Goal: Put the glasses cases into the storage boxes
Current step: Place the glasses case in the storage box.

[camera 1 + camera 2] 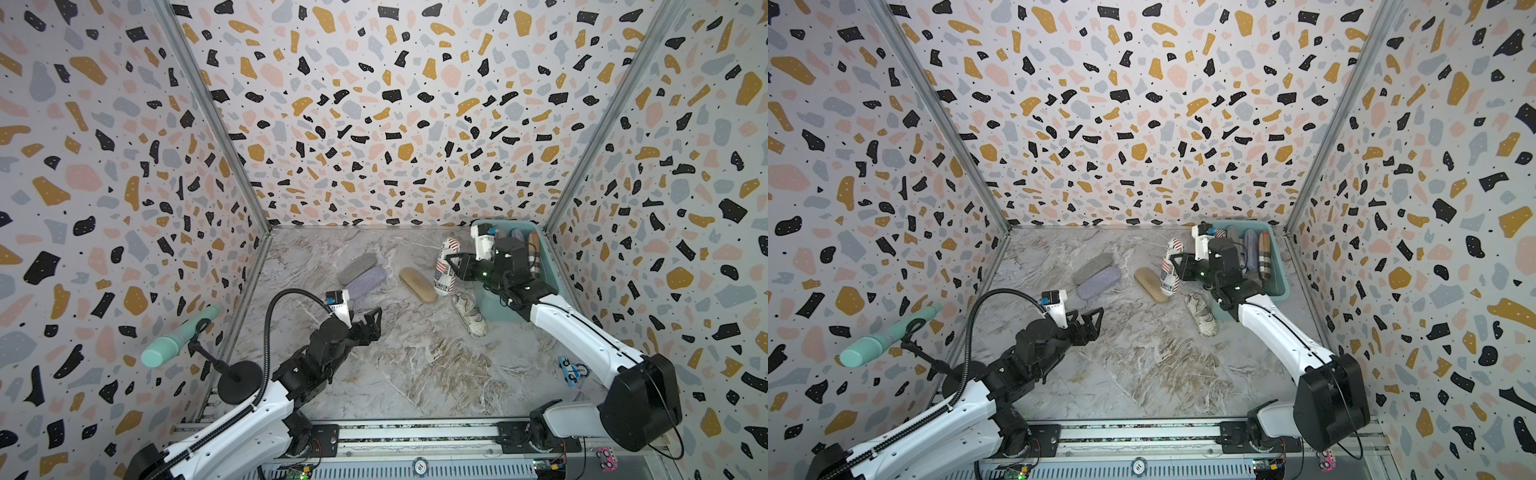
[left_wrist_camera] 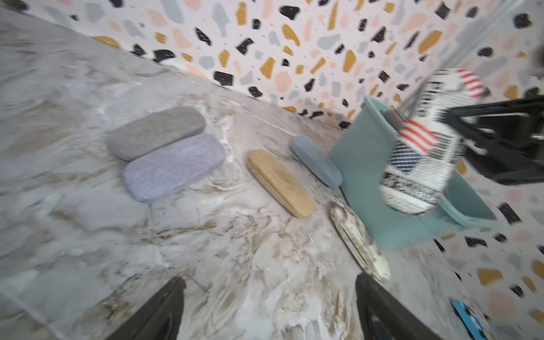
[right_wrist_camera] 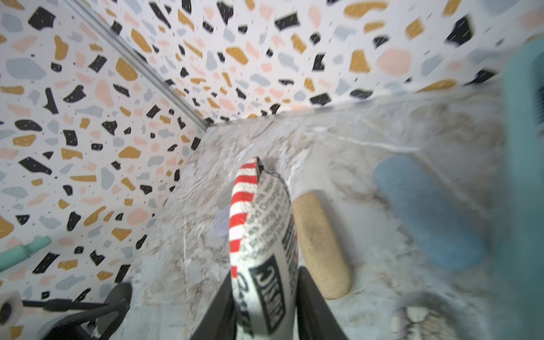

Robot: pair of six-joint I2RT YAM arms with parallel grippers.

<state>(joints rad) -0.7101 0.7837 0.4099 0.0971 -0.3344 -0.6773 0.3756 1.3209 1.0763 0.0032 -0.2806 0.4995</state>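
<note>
Right gripper is clamped on the flag-and-newsprint case, held clear of the worktop just beside the teal tub in its far right corner. Several cases, a plaid case among them, already stand inside. Left gripper hovers wide and empty. Five wait outside: grey case, lilac case, tan case, blue case, and a pale printed case beside the tub's near corner.

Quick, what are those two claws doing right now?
Left gripper: open, holding nothing.
Right gripper: shut on the flag-and-newsprint glasses case.
</note>
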